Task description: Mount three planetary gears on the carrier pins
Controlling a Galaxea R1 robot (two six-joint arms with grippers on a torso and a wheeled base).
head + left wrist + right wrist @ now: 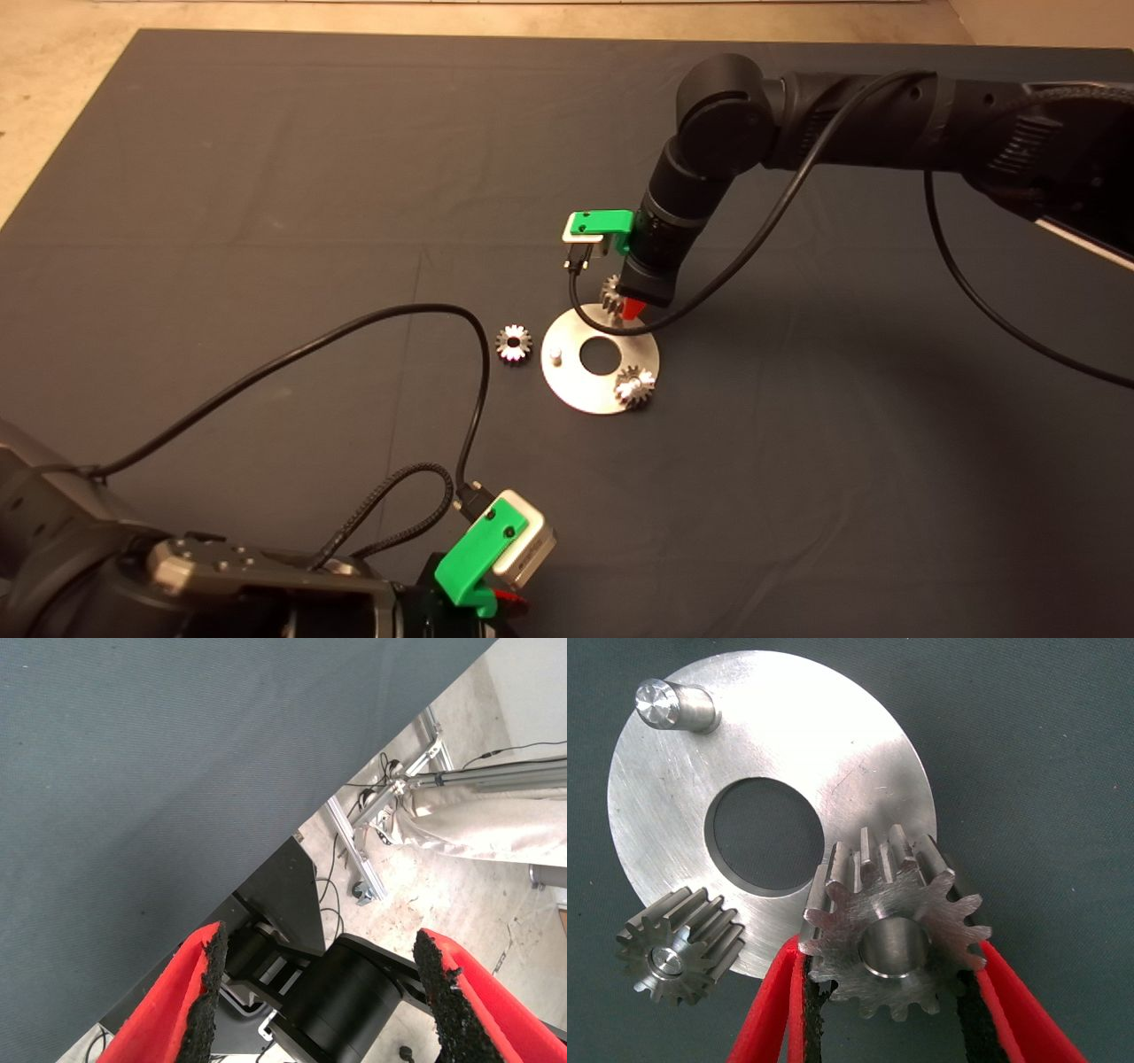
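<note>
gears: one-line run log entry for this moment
right gripper: shut on gear over disc | seated gear | loose gear | bare pin | left gripper: parked, open

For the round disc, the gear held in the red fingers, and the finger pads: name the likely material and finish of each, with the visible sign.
Disc: probably steel or aluminium, brushed finish; fine scratch lines and dull sheen.
Held gear: metal, likely steel, machined; bright tooth flanks, tool marks on its face.
Finger pads: seemingly rubber or foam, matte black; rough, crumbly edge.
</note>
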